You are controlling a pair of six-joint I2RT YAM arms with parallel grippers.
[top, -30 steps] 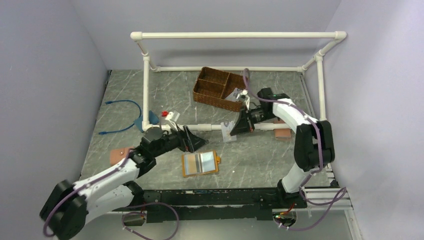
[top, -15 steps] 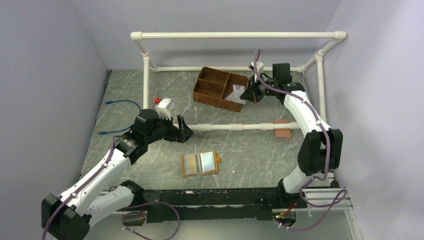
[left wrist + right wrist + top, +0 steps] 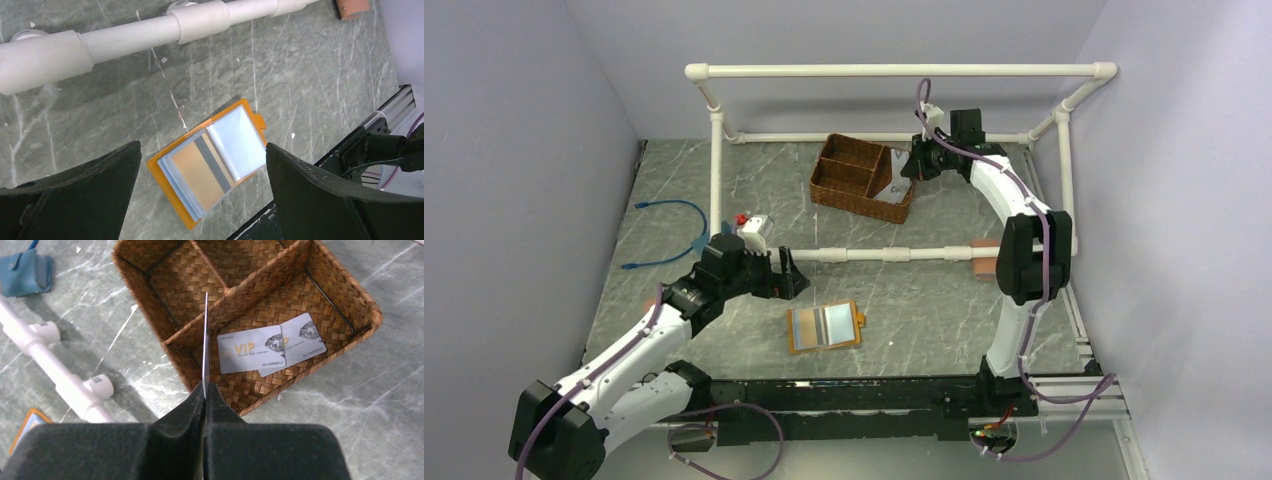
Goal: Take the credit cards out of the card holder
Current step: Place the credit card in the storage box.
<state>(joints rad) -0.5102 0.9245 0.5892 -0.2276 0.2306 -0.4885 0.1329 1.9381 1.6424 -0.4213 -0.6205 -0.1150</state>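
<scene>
Where the low white crossbar (image 3: 884, 254) spans the table (image 3: 924, 310), the left gripper (image 3: 792, 273) hovers just on the near side of the bar's left end, fingers spread wide and holding nothing. Right of it, on the near side of the crossbar, the card holder (image 3: 824, 326) lies unfolded and flat, pale inner slots facing up, touched by neither gripper. Beyond the crossbar, about level with its middle, sits a woven basket (image 3: 350, 290). Two credit cards (image 3: 252, 348) lie face up and overlapping in the basket's right compartment. Beyond the crossbar's right half, the right gripper (image 3: 205, 392) hangs over the basket, fingers clamped on a third card (image 3: 891, 186).
</scene>
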